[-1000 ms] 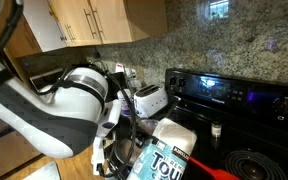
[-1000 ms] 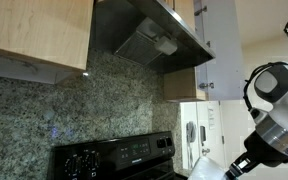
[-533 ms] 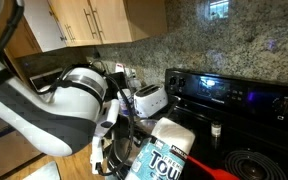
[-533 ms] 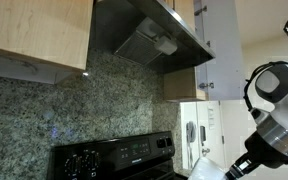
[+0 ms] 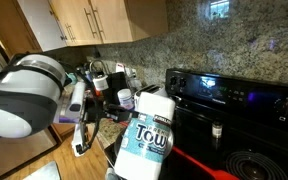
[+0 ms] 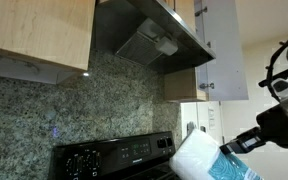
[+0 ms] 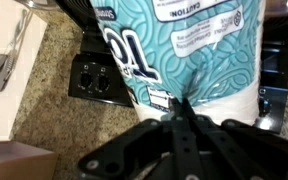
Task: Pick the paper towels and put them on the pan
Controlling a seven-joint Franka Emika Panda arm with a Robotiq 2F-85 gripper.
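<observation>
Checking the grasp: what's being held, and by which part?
The gripper holds the big white plastic-wrapped paper towel roll, pinching its wrap near one end.

An exterior view stands close beside the stove and looks level across its black control panel (image 5: pixel 224 90) toward the granite backsplash (image 5: pixel 234 40). Cabinets (image 5: pixel 94 20) sit at 12 o'clock, the arm (image 5: pixel 24 95) looms large at 9 o'clock, and the paper towels (image 5: pixel 149 140) are at 6 o'clock. An exterior view sits low and tilts upward at the range hood (image 6: pixel 149 40), catching the control panel (image 6: pixel 114 158) along 6 o'clock, the paper towels (image 6: pixel 209 162) at 5 o'clock and the arm (image 6: pixel 284 110) at 3 o'clock. The wrist view looks down past the tool (image 7: pixel 177 105) at 6 o'clock, very near the paper towels (image 7: pixel 184 50) filling 12 o'clock, with the granite surface (image 7: pixel 54 90) at 9 o'clock. All three views share the paper towels; both exterior views share panel and backsplash
</observation>
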